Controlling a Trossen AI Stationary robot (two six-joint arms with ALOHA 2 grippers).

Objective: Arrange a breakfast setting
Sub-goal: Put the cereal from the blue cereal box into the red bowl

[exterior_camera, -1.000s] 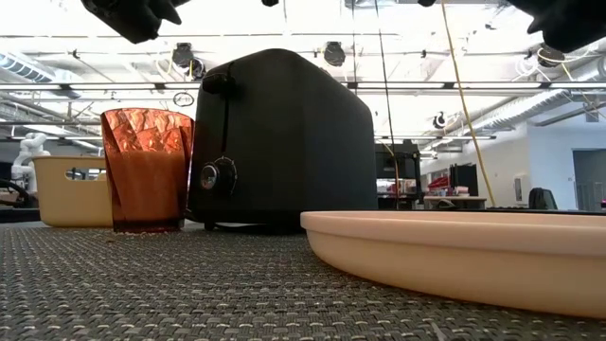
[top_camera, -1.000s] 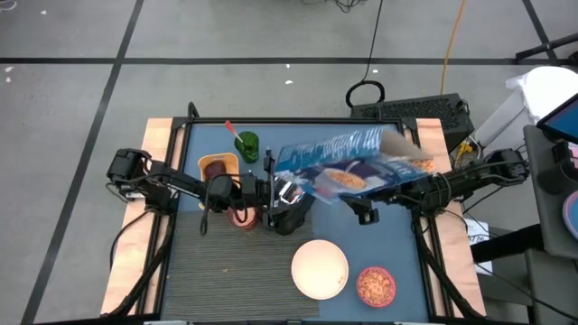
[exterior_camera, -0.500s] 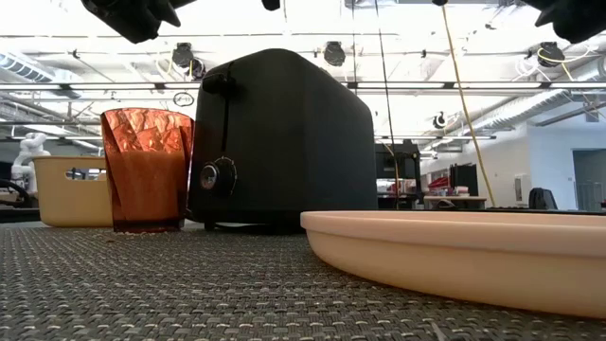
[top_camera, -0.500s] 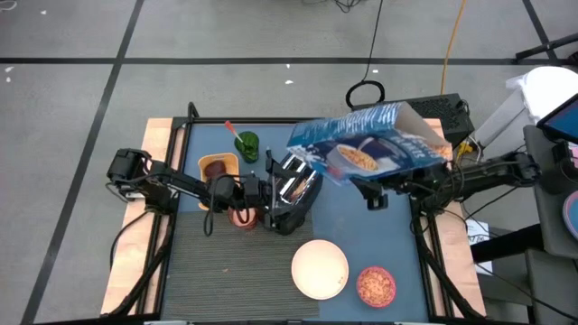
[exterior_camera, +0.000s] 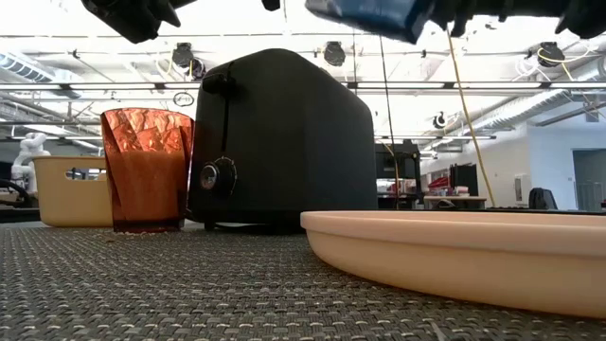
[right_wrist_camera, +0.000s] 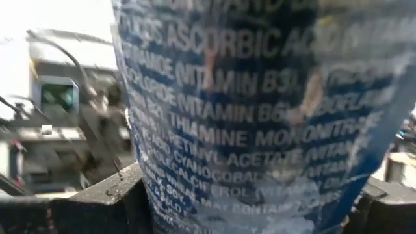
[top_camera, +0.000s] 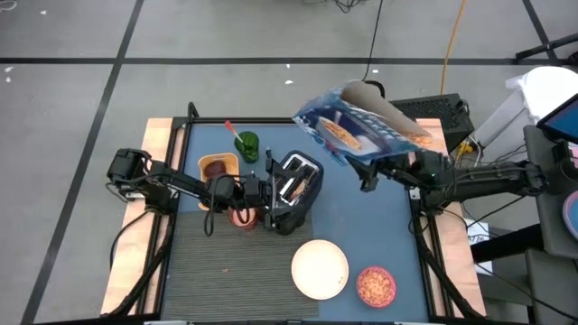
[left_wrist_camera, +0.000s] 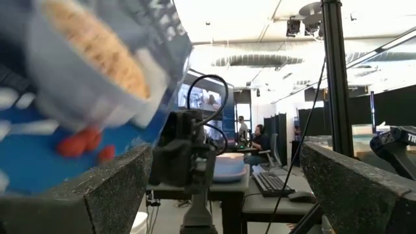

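Observation:
My right gripper (top_camera: pixel 377 173) is shut on a blue cereal box (top_camera: pixel 357 126), held high over the table's far right, beyond the black toaster (top_camera: pixel 293 190). The box also shows at the top of the low view (exterior_camera: pixel 379 14). My left gripper (left_wrist_camera: pixel 221 195) stands open and empty beside the toaster's left side (top_camera: pixel 262 192). A cream plate (top_camera: pixel 320 268) and a pink bowl of cereal (top_camera: pixel 376 285) sit near the front edge. A red-handled spoon (top_camera: pixel 233 131) stands in a green cup (top_camera: pixel 247 144). My right gripper pinches the cereal box between its two fingers (right_wrist_camera: pixel 97 201), one on each broad face, with the narrow printed side panel (right_wrist_camera: pixel 260 143) toward the wrist. It comes from the table's right side, slanting upward. The box is lifted clear of everything and tilted.
An orange square container (top_camera: pixel 218 166) and a red-brown tumbler (top_camera: pixel 242 215) stand left of the toaster, under my left arm. The ribbed mat (top_camera: pixel 226 271) covers the front left. The blue surface (top_camera: pixel 352 217) lies between toaster and right arm.
My right gripper has drawn back toward the table's right and far edge and tipped upward, carrying the cereal box. The box, which lay slanted over the toaster, now stands steeper and off to the toaster's far right.

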